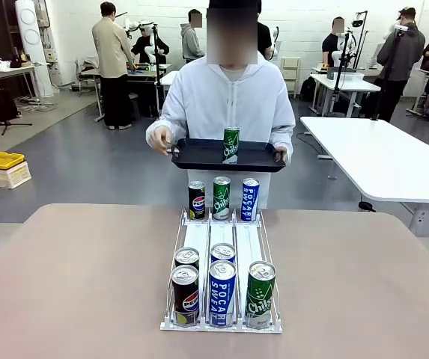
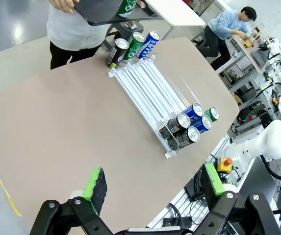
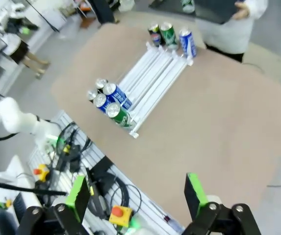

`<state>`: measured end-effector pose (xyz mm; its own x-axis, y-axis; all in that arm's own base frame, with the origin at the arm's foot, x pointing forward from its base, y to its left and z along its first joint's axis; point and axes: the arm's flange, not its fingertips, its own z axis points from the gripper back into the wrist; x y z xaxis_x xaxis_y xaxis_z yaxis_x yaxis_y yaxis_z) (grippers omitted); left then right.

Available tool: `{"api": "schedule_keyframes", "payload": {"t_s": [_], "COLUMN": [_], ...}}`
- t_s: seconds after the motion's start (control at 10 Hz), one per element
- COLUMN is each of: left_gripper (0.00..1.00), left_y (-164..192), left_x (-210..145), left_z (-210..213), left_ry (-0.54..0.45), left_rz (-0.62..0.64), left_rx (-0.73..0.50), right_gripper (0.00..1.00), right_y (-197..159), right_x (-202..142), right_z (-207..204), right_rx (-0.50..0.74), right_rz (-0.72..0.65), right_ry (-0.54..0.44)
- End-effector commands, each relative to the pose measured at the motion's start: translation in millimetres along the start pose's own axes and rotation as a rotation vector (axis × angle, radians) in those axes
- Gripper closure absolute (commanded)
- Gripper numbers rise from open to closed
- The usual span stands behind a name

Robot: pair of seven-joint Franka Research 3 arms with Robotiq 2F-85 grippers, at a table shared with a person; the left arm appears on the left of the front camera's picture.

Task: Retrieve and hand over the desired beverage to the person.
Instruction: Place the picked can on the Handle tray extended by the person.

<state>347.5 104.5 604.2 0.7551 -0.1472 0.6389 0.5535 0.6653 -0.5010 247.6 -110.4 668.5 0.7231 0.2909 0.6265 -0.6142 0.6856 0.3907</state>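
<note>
The table [image 1: 64, 284] is wide and bare on both sides of the rack [image 1: 195, 238], which lies along the middle with its three lanes running from the robot toward the person [image 1: 233, 97]. The person stands at the far edge and holds the black tray [image 1: 192, 158] with both hands, level, just beyond the table. On the tray one green can [image 1: 231, 143] stands upright.

At the far end of the rack three cans stand in a row. At the near end there are five: a front row of three side by side, and two more behind them. In this front row the near green can [image 1: 260, 293] is in the lane on the robot's right, upright, its long axis vertical, with an empty lane behind it.

The left gripper [image 2: 155, 183] and the right gripper [image 3: 137, 191] both hang high over the robot's edge of the table, fingers wide apart and holding nothing. The cans lie ahead of and below each one.

Which drink is wanted cannot be told. If it is the green one, the right arm looks nearer. The blue can [image 1: 221, 292] beside it stands very close, so the fingers have little room on that side.
</note>
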Motion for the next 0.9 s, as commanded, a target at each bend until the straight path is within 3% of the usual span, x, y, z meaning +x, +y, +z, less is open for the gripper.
{"api": "schedule_keyframes", "payload": {"t_s": [0.0, 0.1, 0.8], "left_gripper": [0.0, 0.0, 0.0], "left_y": [1, 1, 1], "left_x": [-1, -1, -1], "left_z": [0, 0, 0], "left_ry": [-0.012, -0.012, -0.012], "left_rz": [-0.017, -0.017, -0.017], "left_rx": [-0.015, -0.015, -0.015], "right_gripper": [0.0, 0.0, 0.0], "right_y": [4, 0, 0], "right_x": [8, 0, 0], "right_z": [-20, 0, 0], "right_rx": [-0.055, 0.0, 0.0], "right_rz": [-0.022, 0.0, 0.0], "right_ry": [-0.031, 0.0, 0.0]}}
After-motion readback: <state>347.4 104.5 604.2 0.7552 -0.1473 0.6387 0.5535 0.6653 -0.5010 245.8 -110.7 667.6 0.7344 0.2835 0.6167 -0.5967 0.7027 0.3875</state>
